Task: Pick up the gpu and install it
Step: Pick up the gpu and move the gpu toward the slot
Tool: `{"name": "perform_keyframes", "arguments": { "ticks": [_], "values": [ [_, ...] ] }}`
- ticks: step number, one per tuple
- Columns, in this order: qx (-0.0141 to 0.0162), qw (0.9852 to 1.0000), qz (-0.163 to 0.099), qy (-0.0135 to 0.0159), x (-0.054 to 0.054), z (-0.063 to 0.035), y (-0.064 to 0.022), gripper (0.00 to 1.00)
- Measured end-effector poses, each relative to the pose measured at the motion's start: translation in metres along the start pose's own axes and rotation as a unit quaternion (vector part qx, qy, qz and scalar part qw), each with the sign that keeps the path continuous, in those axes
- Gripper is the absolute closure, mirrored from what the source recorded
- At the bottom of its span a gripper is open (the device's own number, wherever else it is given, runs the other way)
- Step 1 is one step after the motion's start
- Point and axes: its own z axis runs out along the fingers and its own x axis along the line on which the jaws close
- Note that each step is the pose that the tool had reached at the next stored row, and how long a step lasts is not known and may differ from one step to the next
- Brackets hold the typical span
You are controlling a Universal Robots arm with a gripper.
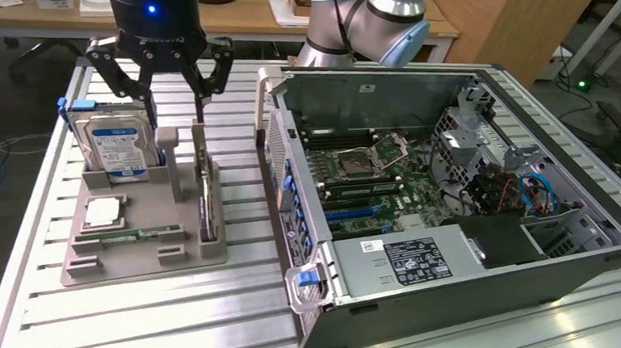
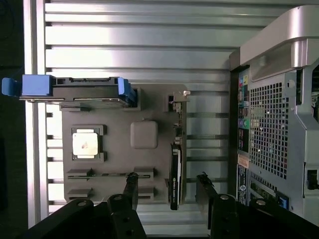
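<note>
Counter (image 1: 227, 314) (image 2: 139, 40): slatted metal. Its far edge is partly hidden behind the other items. In the exterior view, bare slats lie in front of the tray and in the strip between tray and case.

Computer case (image 1: 403, 82) (image 2: 269, 124): lies on its side with the panel off and the mainboard exposed. Its near corner is just inside the frame in the exterior view. The power-supply label (image 1: 418, 261) is black with white print, not legible.

Gripper (image 1: 172, 109) (image 2: 168, 189): released, jaws spread, holding nothing. It hangs over the tray, and in the wrist view one finger shows on either side of the gpu.

Grey tray (image 1: 168, 214) (image 2: 119, 159): sits on the exterior view's left, just beside the case and apart from it.

Hard drive (image 1: 118, 150) (image 2: 75, 92): upright in the tray's rear slot with blue side rails. The blue-white label text is unreadable.

Gpu (image 1: 205, 196) (image 2: 175, 164): stands on edge in the tray slot nearest the case, not yet lifted. It is seen edge-on, so its faces are hard to make out.

Processor (image 1: 103, 210) (image 2: 85, 143): flat in its recess.

Memory stick (image 1: 139, 235): low in its slot.
</note>
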Motion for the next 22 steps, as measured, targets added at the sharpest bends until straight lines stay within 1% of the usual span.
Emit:
{"name": "perform_keyframes", "arguments": {
  "ticks": [3,12,22],
  "values": [
    [-0.0001,1.0,-0.004,0.0002,-0.001,0.0033,-0.0019,0.41],
    [-0.0001,1.0,-0.004,0.0002,-0.006,0.0132,-0.0027,0.41],
    [-0.0001,1.0,-0.004,0.0002,-0.008,0.0191,-0.003,0.41]
  ]
}}
